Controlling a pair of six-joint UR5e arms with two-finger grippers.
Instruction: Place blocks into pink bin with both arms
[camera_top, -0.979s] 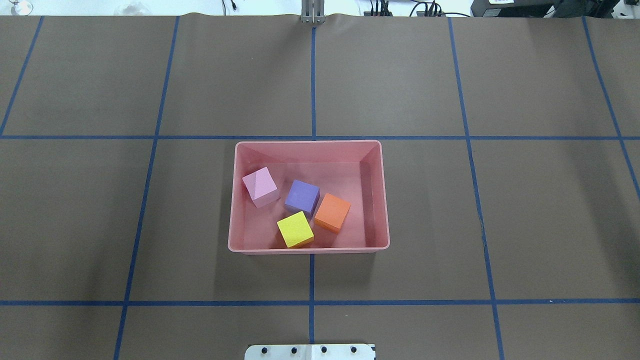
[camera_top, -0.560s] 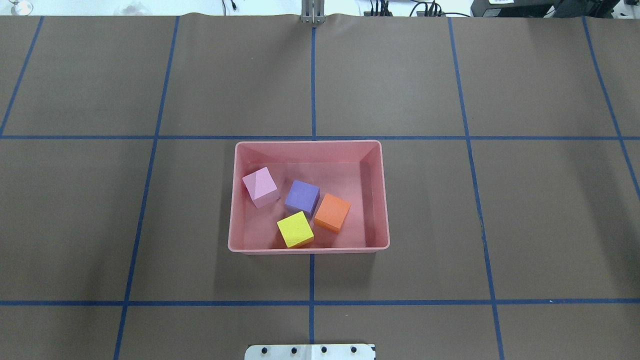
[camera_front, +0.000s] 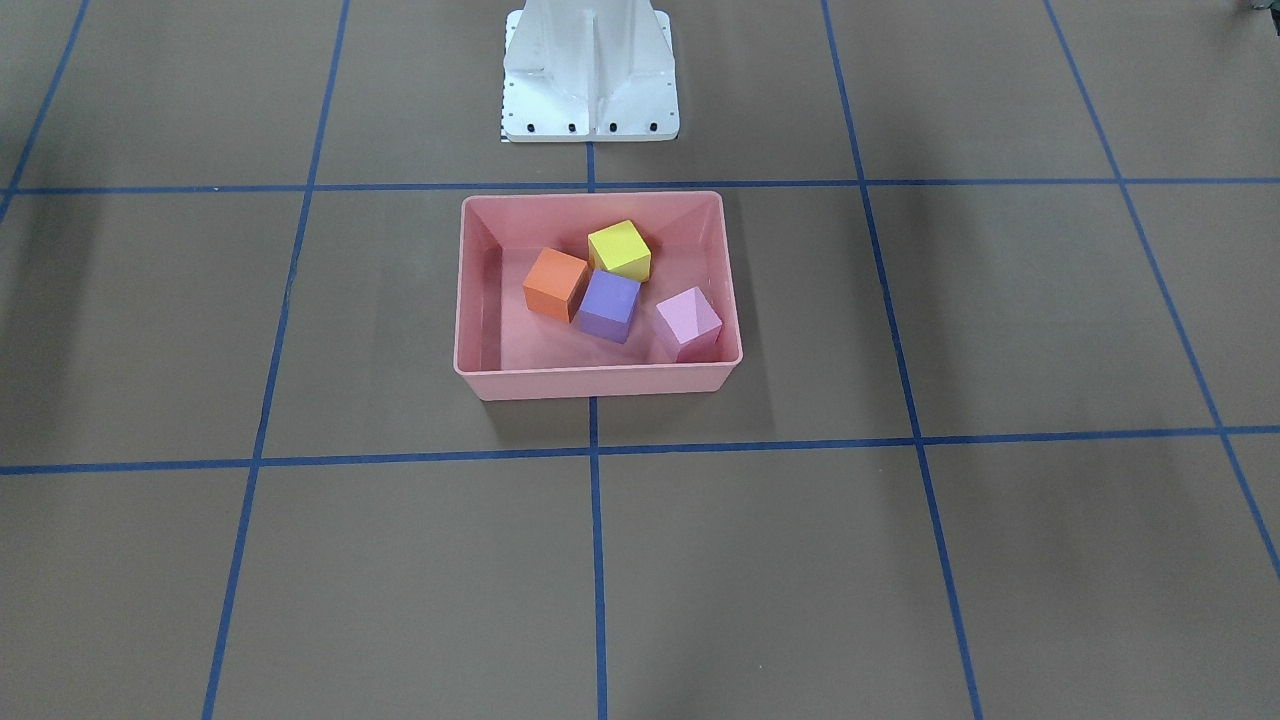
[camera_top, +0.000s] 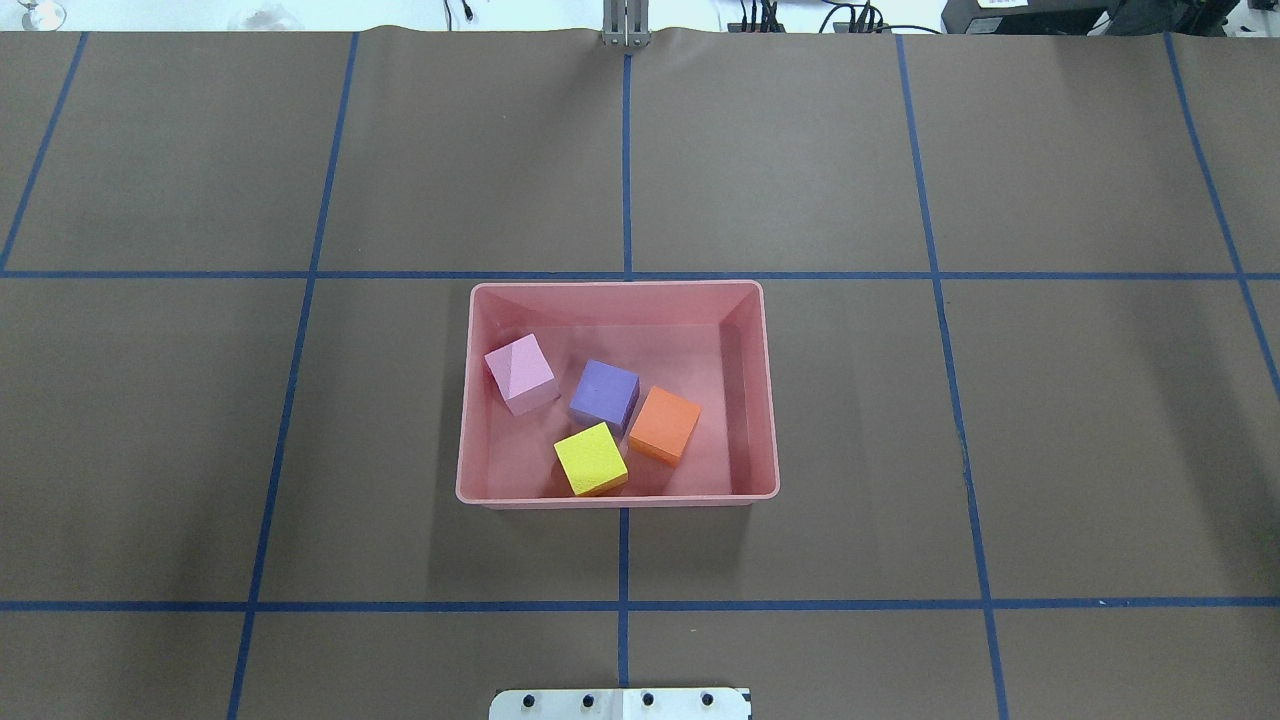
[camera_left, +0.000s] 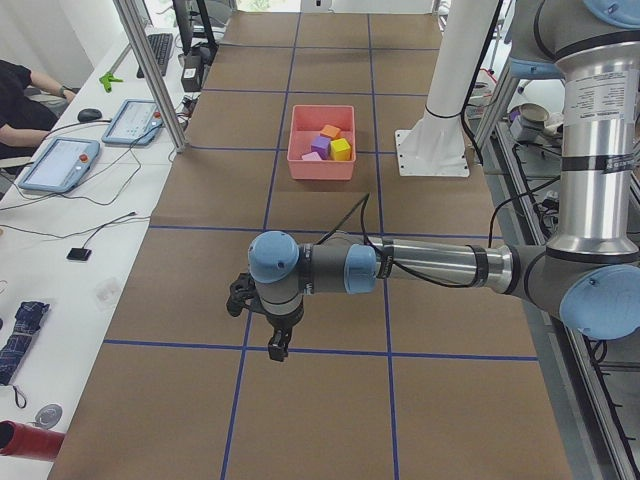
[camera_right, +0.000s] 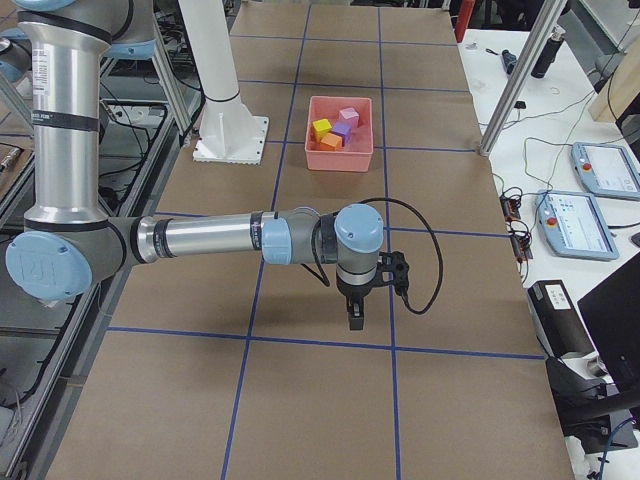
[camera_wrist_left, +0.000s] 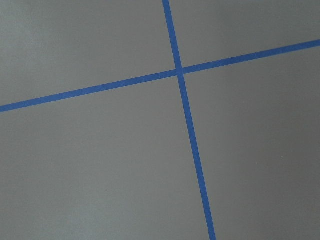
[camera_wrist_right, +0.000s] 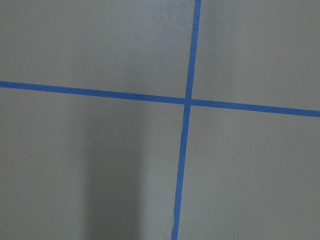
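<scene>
The pink bin (camera_top: 615, 287) stands at the middle of the brown table and also shows in the front view (camera_front: 590, 384). All four blocks lie inside it: pale pink (camera_top: 520, 373), purple (camera_top: 604, 390), orange (camera_top: 665, 424) and yellow. My left gripper (camera_left: 275, 345) shows only in the exterior left view, far from the bin, high over the table. My right gripper (camera_right: 354, 318) shows only in the exterior right view, also far from the bin. I cannot tell whether either is open or shut. Both wrist views show only bare table with blue tape lines.
The white pedestal base (camera_front: 590, 80) stands just behind the bin on the robot's side. Blue tape lines divide the brown table. Side tables with tablets (camera_left: 60, 163), cables and a person's arm lie beyond the far long edge.
</scene>
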